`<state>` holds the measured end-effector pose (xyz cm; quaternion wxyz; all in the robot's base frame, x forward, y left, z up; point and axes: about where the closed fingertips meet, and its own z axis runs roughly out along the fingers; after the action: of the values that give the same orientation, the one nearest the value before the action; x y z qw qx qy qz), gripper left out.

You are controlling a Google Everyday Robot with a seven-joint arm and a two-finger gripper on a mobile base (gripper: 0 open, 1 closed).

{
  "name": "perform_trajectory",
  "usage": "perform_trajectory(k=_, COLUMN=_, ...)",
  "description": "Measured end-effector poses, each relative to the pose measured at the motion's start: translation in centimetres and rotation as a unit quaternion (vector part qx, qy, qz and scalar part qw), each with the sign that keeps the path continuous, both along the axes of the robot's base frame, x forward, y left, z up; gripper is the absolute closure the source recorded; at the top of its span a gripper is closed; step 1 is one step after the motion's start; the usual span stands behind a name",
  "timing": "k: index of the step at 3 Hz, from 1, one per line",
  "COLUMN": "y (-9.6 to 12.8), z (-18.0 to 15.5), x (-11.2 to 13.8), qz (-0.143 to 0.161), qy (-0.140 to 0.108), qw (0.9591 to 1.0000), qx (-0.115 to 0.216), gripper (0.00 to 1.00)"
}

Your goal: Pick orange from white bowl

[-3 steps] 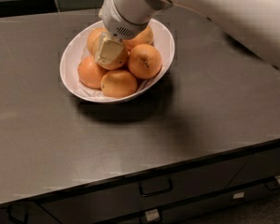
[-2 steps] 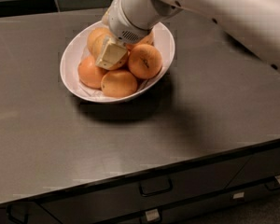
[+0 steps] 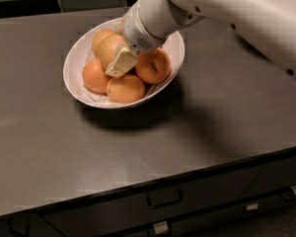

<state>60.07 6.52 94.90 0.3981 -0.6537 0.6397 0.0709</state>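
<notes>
The white bowl (image 3: 73, 68) stands on the dark counter, lined with white paper and holding several oranges. The orange (image 3: 108, 47), the palest one, lies at the upper left of the pile. My gripper (image 3: 116, 58) reaches down into the bowl from the upper right. One cream finger (image 3: 121, 62) presses against the orange's right side; the other is hidden behind the fruit. The gripper is partly open at the orange. Deeper-orange fruit lie around it, one at the left (image 3: 94, 76), one at the front (image 3: 125, 88) and one at the right (image 3: 153, 65).
My white arm (image 3: 227, 9) crosses the upper right above the grey counter (image 3: 138, 147). The counter's front edge runs along the bottom, with drawers and a handle (image 3: 164, 199) below it. A dark tiled wall is behind.
The arm has swung and tilted, its wrist moving right and down. The finger stays against the pale orange, which still sits at the upper left of the pile.
</notes>
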Motion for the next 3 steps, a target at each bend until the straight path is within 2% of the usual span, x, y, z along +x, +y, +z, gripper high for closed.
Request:
perform_trajectory(k=2, y=0.10, z=-1.17, x=0.38, qz=0.004, qy=0.025, qw=0.9996, qx=0.006, gripper=0.31)
perform_trajectory(k=3, y=0.10, z=-1.17, x=0.38, qz=0.005, qy=0.025, qw=0.9996, qx=0.006, gripper=0.50)
